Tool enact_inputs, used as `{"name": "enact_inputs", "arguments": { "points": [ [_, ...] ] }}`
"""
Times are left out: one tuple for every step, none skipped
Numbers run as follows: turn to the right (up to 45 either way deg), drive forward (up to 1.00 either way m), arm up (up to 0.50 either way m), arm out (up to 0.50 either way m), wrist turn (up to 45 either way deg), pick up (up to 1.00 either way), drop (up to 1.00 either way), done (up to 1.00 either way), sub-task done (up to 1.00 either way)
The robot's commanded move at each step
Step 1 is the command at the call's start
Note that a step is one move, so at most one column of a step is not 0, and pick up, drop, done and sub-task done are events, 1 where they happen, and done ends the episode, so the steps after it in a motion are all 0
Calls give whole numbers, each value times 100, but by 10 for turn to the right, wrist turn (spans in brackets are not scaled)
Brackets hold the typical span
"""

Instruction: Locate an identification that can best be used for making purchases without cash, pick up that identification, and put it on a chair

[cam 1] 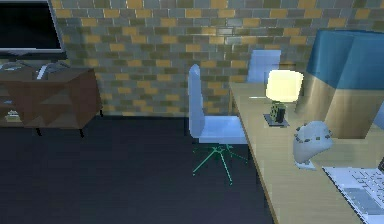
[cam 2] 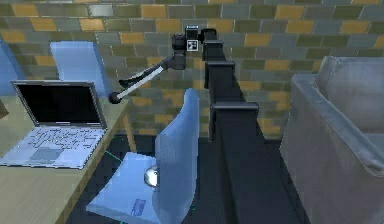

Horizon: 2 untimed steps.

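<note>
Standing beside the wooden desk [cam 2: 40,190] in the arm side view is a near blue chair [cam 2: 185,140] with a smooth curved back. On its seat lie a round grey blob [cam 2: 152,177] and a small pale flat bit [cam 2: 136,207] by the front edge. It is too small to tell whether that bit is the card.

An open laptop [cam 2: 60,120] with a dark screen sits on the desk. A far blue chair [cam 2: 80,60] stands by the bumpy brick wall [cam 2: 290,40], and a big grey sofa [cam 2: 335,130] is at that view's right.

The dark square arm [cam 2: 235,120] reaches out past the near blue chair. The gripper [cam 2: 120,95] points down toward the laptop's top corner. I cannot tell if it is gripping anything or has let go.

In the forward view, a glowing yellow lamp [cam 1: 284,88] and a white bust [cam 1: 312,142] stand on a long desk. A black television [cam 1: 28,28] sits on a brown cabinet [cam 1: 50,100].
</note>
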Motion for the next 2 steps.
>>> {"name": "enact_inputs", "arguments": {
  "points": [
    [0, 0, 0, -10, 0, 0, 0, 0, 0],
    [0, 0, 0, 0, 0, 0, 0, 100, 0]
  ]
}}
